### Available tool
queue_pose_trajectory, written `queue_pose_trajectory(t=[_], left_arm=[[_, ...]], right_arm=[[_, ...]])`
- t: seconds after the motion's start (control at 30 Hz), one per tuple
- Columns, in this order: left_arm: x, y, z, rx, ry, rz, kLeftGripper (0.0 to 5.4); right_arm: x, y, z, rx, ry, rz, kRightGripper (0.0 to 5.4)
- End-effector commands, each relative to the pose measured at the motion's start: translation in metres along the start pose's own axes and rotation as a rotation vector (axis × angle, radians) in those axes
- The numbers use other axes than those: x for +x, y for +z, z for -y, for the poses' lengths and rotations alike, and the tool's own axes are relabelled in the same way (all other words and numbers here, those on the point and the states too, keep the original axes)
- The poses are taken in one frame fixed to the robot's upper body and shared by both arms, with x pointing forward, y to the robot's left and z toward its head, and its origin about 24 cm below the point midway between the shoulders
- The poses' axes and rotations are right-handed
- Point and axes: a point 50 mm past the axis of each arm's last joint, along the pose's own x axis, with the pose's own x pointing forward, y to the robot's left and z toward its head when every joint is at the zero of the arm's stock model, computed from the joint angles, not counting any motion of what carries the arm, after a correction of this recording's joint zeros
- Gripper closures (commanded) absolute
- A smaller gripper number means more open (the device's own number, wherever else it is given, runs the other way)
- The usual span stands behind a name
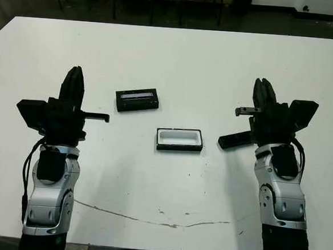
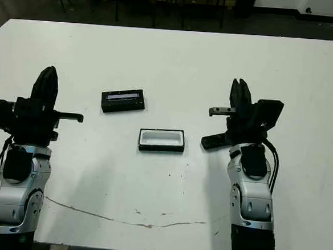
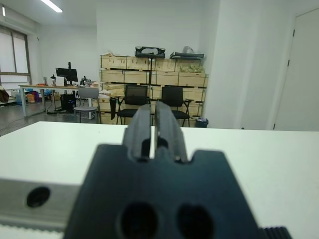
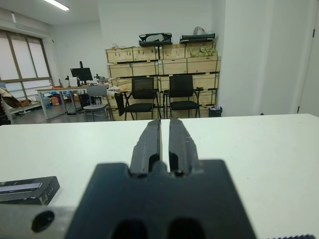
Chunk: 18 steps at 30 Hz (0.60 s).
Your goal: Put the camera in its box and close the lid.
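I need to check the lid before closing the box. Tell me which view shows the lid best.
The left eye view: the lid lies whole on the table, pale strip up, beyond the open box. The right eye view shows it just as fully. The right wrist view catches only one corner at the edge; the left wrist view shows none.

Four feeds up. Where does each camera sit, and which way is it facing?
Left eye, right eye: on the head, looking down at the table; both arms show, with the lid, box and camera.
Left wrist: on that wrist, looking along the left gripper across the table to the room.
Right wrist: likewise along the right gripper.
Shared: right wrist and head views show the lid.
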Motion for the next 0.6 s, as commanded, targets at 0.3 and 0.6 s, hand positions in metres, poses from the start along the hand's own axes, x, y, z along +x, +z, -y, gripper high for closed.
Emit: queue_pose_trajectory(t=[0.3, 0.6], left_arm=[[-0.001, -0.005, 0.001, 0.033, -0.022, -0.035, 5.4], [-0.004, -0.003, -0.001, 0.049, -0.015, -0.038, 5.4]], right_arm=[[-0.003, -0.005, 0.005, -0.008, 0.016, -0.042, 5.39], [0.007, 0.011, 0.015, -0.093, 0.075, 0.005, 5.39]])
